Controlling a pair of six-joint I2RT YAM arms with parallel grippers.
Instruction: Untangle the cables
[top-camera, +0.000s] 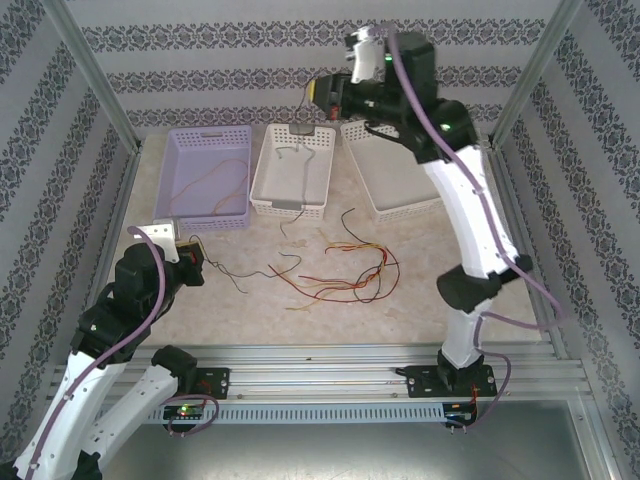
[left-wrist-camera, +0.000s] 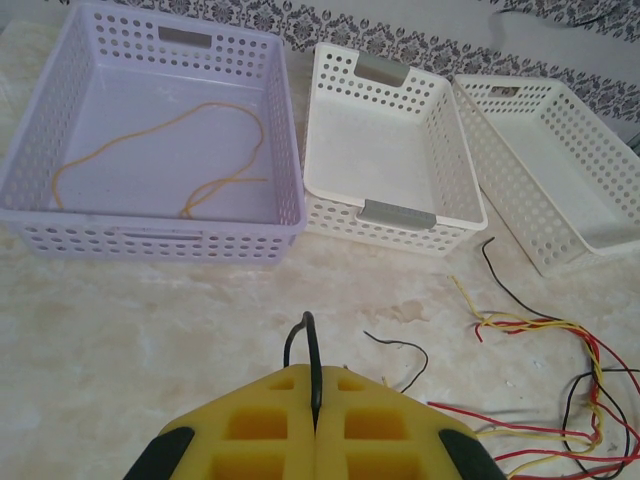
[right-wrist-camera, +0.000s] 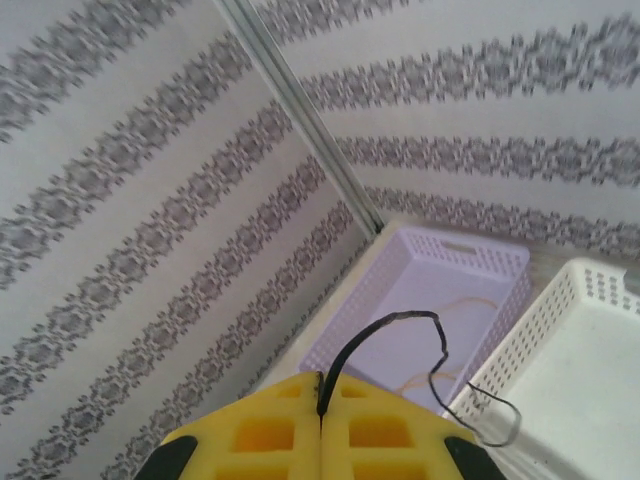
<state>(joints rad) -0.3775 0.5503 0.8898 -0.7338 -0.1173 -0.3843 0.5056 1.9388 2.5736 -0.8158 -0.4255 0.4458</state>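
Claw L (left-wrist-camera: 316, 398) grips 1 blk cable (left-wrist-camera: 301, 338), claw R (right-wrist-camera: 321, 398) grips 2nd blk cable (right-wrist-camera: 398, 318).

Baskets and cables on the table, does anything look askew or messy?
Yes. The right white basket sits skewed, not square with the middle white basket and purple basket. In front, red, yellow and black cables lie tangled on the table.
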